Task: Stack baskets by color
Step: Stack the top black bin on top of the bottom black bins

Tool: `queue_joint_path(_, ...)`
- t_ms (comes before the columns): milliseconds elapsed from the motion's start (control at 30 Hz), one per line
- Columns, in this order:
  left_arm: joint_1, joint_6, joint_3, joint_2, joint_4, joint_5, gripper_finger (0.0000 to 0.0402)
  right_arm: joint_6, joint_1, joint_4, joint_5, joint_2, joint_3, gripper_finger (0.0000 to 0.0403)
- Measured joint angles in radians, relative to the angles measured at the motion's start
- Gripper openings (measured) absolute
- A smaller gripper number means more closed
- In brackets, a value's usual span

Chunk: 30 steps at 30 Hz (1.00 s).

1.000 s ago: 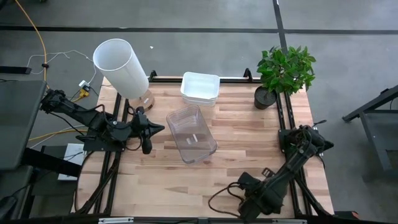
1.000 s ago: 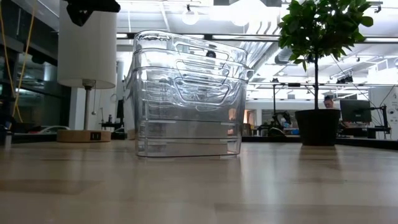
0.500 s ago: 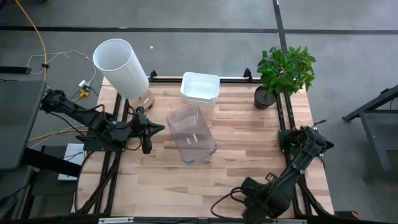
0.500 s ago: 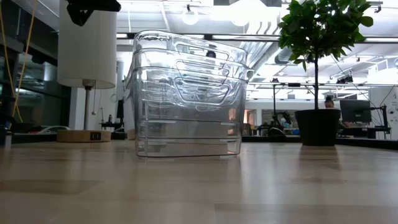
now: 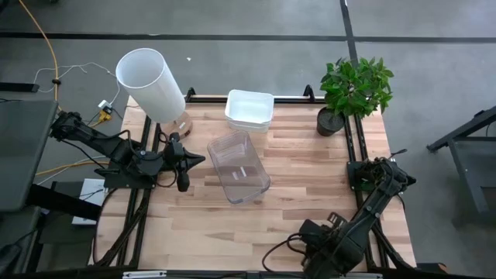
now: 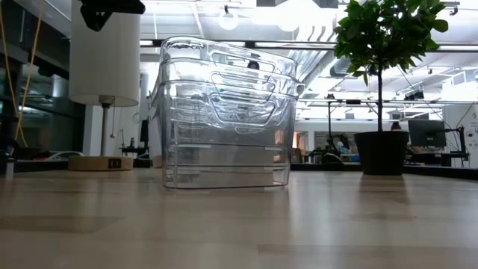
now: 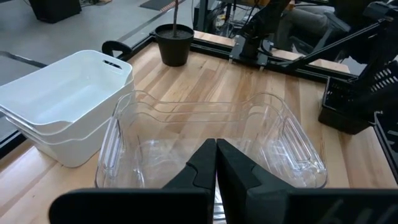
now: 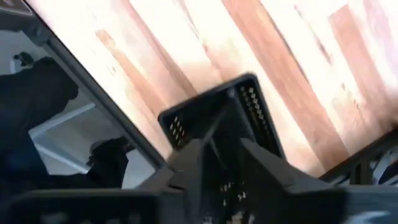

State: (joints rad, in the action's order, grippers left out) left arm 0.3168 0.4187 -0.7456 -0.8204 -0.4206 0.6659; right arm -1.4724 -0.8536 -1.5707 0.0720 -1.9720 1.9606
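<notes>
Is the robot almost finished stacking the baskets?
Mostly. The white baskets sit nested at the back of the table, and the clear baskets are nested mid-table. The right gripper is at the front edge high over a black slotted basket, not gripping it. That black one looks left to finish. The left gripper waits shut beside the clear stack.

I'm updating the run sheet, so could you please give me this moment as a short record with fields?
white baskets: nested stack at the table's far edge
clear baskets: nested stack at mid-table
black basket: at the table's near edge, under the right claw
left claw: shut, empty, beside the clear baskets
right claw: high over the black basket; fingers slightly apart
plant: far right corner
white cylinder: far left corner
</notes>
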Motion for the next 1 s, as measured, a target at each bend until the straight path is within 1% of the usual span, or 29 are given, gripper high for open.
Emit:
queue_joint_path(100,0.000,0.000,0.000,0.000,0.000,0.000,0.0000,0.031,0.001,0.000,0.033,0.000,0.000,0.0148)
queue_joint_path(200,0.000,0.000,0.000,0.000,0.000,0.000,0.0000,0.071,0.001,-0.001,0.028,0.000,0.003,0.0196)
queue_joint_path(333,0.000,0.002,0.000,0.000,0.000,-0.002,0.0000,0.085,0.002,0.000,-0.025,0.000,0.032,0.0237)
queue_joint_path(467,0.000,0.020,0.000,0.000,0.000,-0.005,0.0000,0.031,-0.004,0.000,-0.063,0.001,0.062,0.0247)
queue_joint_path(533,0.000,0.022,0.000,0.000,0.000,-0.006,0.0000,-0.016,-0.007,0.001,-0.060,0.001,0.067,0.0248)
queue_joint_path(633,0.000,0.022,0.000,0.000,0.000,-0.007,0.0000,-0.142,-0.004,0.004,-0.036,0.001,0.062,0.0248)
queue_joint_path(733,0.000,0.022,0.000,0.000,-0.001,-0.008,0.0000,-0.243,0.025,0.014,-0.057,-0.003,0.034,0.0248)
queue_joint_path(833,0.000,0.009,0.000,0.000,-0.001,-0.023,0.0000,-0.263,0.053,0.045,-0.119,-0.017,-0.004,0.0248)
queue_joint_path(1000,0.000,-0.004,0.000,0.000,-0.001,-0.040,0.0000,-0.250,0.075,0.172,-0.238,-0.043,-0.082,0.0248)
